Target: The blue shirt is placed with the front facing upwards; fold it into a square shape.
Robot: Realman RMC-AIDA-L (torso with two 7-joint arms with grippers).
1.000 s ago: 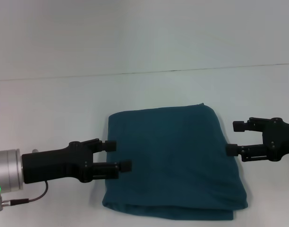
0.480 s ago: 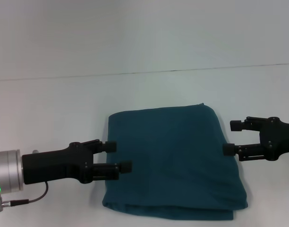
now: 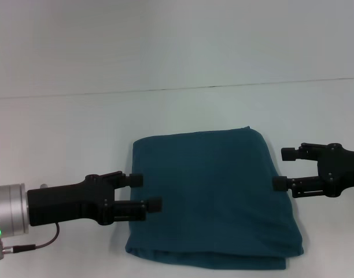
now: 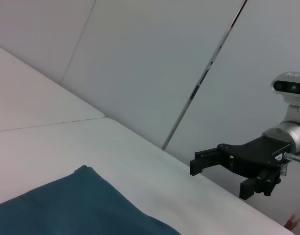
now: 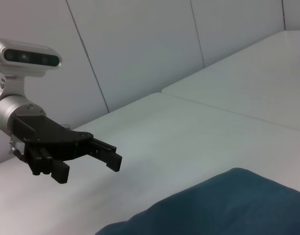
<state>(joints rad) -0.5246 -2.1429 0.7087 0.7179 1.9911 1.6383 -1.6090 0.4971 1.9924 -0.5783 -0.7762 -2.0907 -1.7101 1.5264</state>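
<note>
On the white tabletop (image 3: 67, 133) lies the shirt (image 3: 211, 197). It is already folded into a thick, nearly square pad. None of its letters show. Its long way runs from the near edge to the far edge. The near edge looks puffy, with layers you can see.

The left end effector (image 3: 145, 192) is at the left side of the shirt. Its fingers (image 3: 155, 204) are spread apart and hold nothing. The tips reach over the left edge of the cloth. They do not touch it.

The right end effector (image 3: 283, 169) is at the right side of the shirt. Its fingers (image 3: 278, 183) are also spread wide and empty. The lower tip is higher than the right edge of the cloth.

So the shirt sits between the two arms. From the left one it lies to the right, and from the right one it lies to the left. Both are about as near.

I think the folding is almost done. If one more tidy-up is needed, each arm only has to go down and close on the edge beside it.
</note>
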